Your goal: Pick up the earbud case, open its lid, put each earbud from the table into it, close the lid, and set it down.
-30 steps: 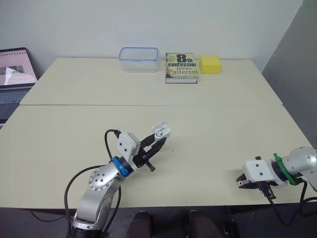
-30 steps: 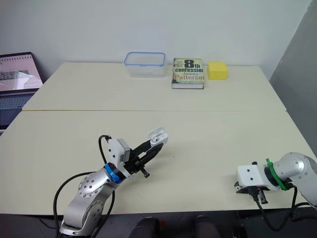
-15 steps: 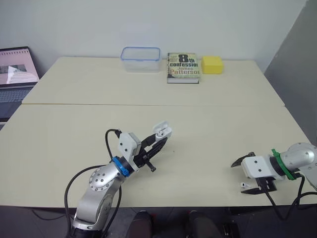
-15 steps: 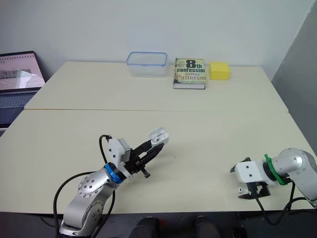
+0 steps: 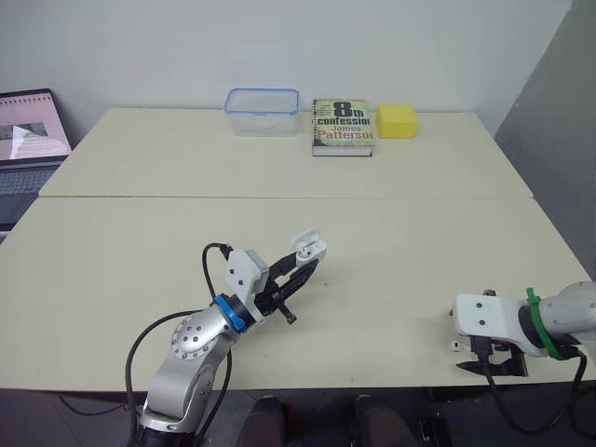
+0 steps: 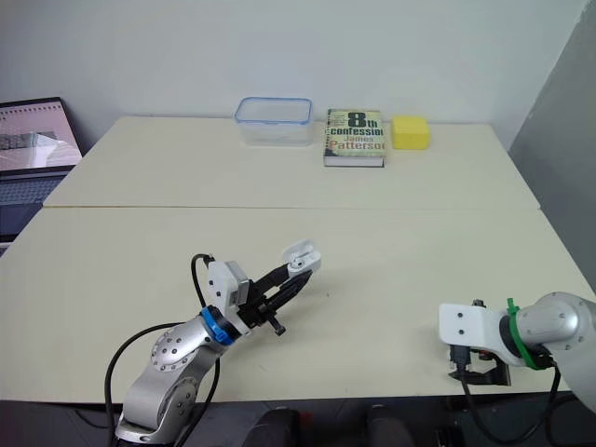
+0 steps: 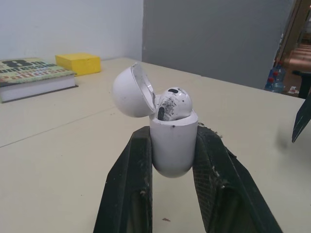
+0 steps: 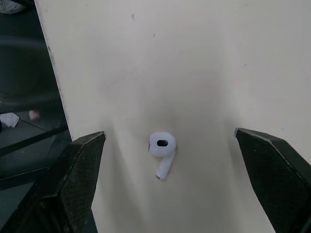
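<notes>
My left gripper (image 7: 172, 160) is shut on the white earbud case (image 7: 173, 141), holding it up over the middle of the near table (image 5: 306, 249). The case's lid stands open and one earbud (image 7: 174, 101) sits inside. A second white earbud (image 8: 162, 148) lies on the table near the front right edge (image 5: 455, 346). My right gripper (image 8: 168, 135) hangs just above it, open wide, with a black finger (image 8: 77, 179) on each side and nothing held.
At the back of the far table stand a clear plastic container (image 5: 262, 112), a book (image 5: 342, 126) and a yellow block (image 5: 397, 121). A laptop (image 5: 28, 140) sits at far left. The table's front edge (image 8: 53, 87) runs close by the right gripper.
My right gripper went from shut to wide open, and the earbud now lies in plain sight between its fingers. The left gripper with the case has barely shifted.
</notes>
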`<state>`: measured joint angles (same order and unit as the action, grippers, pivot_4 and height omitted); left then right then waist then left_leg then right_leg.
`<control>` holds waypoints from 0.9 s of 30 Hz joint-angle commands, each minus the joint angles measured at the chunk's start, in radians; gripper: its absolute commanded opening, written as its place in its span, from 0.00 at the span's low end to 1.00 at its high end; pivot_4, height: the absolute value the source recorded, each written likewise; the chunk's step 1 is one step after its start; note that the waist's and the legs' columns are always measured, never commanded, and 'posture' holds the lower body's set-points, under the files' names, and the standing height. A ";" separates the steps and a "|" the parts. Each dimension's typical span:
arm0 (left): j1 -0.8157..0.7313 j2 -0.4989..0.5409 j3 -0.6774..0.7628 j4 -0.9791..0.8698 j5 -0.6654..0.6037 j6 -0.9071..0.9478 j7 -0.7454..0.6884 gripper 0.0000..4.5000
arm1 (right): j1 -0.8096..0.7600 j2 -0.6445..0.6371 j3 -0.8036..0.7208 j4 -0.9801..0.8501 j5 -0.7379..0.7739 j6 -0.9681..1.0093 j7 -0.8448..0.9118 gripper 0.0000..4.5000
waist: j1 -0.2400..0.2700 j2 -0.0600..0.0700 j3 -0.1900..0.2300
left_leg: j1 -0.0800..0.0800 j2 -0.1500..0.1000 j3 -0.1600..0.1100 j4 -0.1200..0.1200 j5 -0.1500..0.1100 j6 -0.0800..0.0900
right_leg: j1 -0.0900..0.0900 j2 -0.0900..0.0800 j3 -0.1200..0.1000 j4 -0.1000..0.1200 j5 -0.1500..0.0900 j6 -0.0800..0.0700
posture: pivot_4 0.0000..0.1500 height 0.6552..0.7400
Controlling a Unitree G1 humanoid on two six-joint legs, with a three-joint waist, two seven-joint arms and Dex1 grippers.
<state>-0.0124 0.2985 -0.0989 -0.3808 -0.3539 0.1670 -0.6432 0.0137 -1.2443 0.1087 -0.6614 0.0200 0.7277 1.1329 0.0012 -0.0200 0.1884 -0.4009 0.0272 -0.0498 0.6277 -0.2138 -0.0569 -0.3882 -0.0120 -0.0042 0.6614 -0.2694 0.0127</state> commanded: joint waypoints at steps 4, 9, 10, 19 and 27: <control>-0.004 -0.006 -0.003 -0.022 -0.005 -0.022 0.005 0.17 | -0.067 0.000 0.086 0.058 -0.043 -0.010 -0.018 0.99 | -0.001 0.000 0.000 | 0.000 0.000 0.000 0.000 0.000 0.000 | 0.000 0.000 0.000 0.000 0.000 0.000 | 1.00 1.00; 0.001 -0.007 -0.005 -0.027 -0.003 -0.022 0.010 0.17 | -0.096 0.010 0.120 0.086 -0.042 -0.010 -0.016 0.87 | -0.002 -0.001 -0.001 | 0.001 0.000 0.000 0.000 0.000 0.000 | 0.000 0.000 0.000 0.000 0.000 0.000 | 1.00 1.00; 0.002 -0.007 -0.005 -0.028 -0.003 -0.021 0.010 0.17 | -0.101 0.013 0.125 0.085 -0.038 -0.004 -0.014 0.81 | -0.003 -0.002 -0.001 | 0.001 0.000 0.000 0.000 0.000 0.000 | 0.000 0.000 0.000 0.000 0.000 0.000 | 1.00 1.00; -0.003 -0.006 -0.007 -0.020 -0.002 -0.026 0.006 0.17 | -0.120 0.016 0.145 0.064 -0.027 0.033 -0.009 0.09 | -0.004 -0.003 -0.002 | 0.001 0.001 0.001 0.001 0.000 0.000 | 0.001 0.000 0.000 0.000 0.001 0.001 | 1.00 1.00; -0.021 -0.007 -0.005 -0.003 -0.004 -0.031 -0.006 0.17 | -0.181 0.038 0.069 0.068 0.004 -0.023 -0.021 0.08 | -0.004 -0.003 -0.002 | 0.001 0.000 0.001 0.001 0.000 0.000 | 0.000 0.000 0.001 0.000 0.001 0.001 | 1.00 1.00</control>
<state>-0.0150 0.2986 -0.1031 -0.3763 -0.3516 0.1648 -0.6447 -0.1335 -1.2140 0.2329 -0.5822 0.0149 0.7300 1.1259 -0.0032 -0.0229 0.1868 -0.4000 0.0277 -0.0486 0.6285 -0.2138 -0.0568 -0.3882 -0.0118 -0.0033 0.6621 -0.2688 0.0138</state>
